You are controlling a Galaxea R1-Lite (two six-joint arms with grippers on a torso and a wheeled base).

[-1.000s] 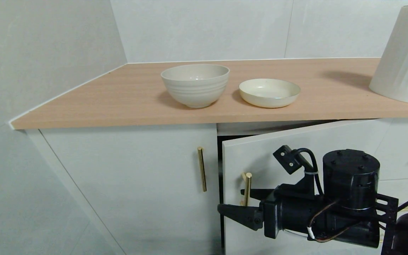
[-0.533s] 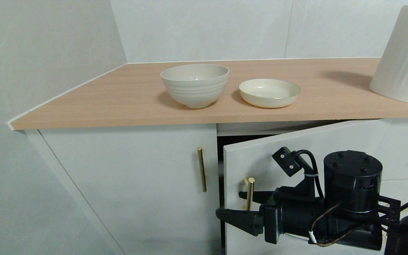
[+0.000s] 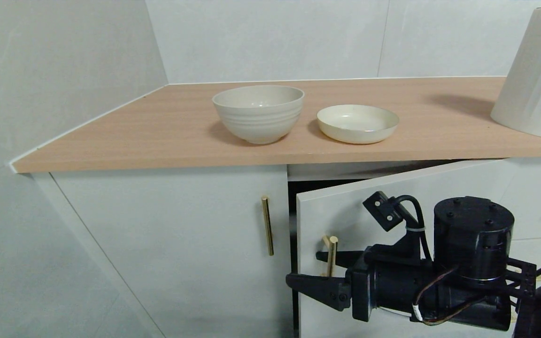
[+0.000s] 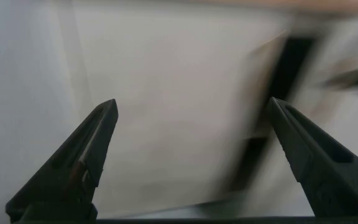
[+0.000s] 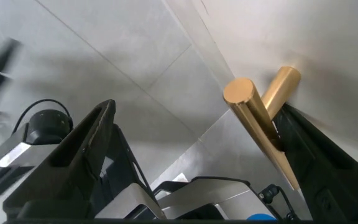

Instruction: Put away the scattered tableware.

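Your right gripper (image 3: 304, 267) straddled the handle (image 3: 331, 256), fingers (image 3: 315, 286) spread, unclamped (door (image 3: 345, 211) barely ajar); left gripper (image 4: 190, 106) gaped empty; bowl (image 3: 258, 112), dish (image 3: 358, 123) not yet stored.

Wooden countertop (image 3: 158, 136) carrying tableware.
A deep bowl (image 3: 258, 112) is sitting near its front edge, a shallow dish (image 3: 358, 123) is resting just beside it to the right, and a white pleated shade (image 3: 538, 75) is standing well apart, far right.
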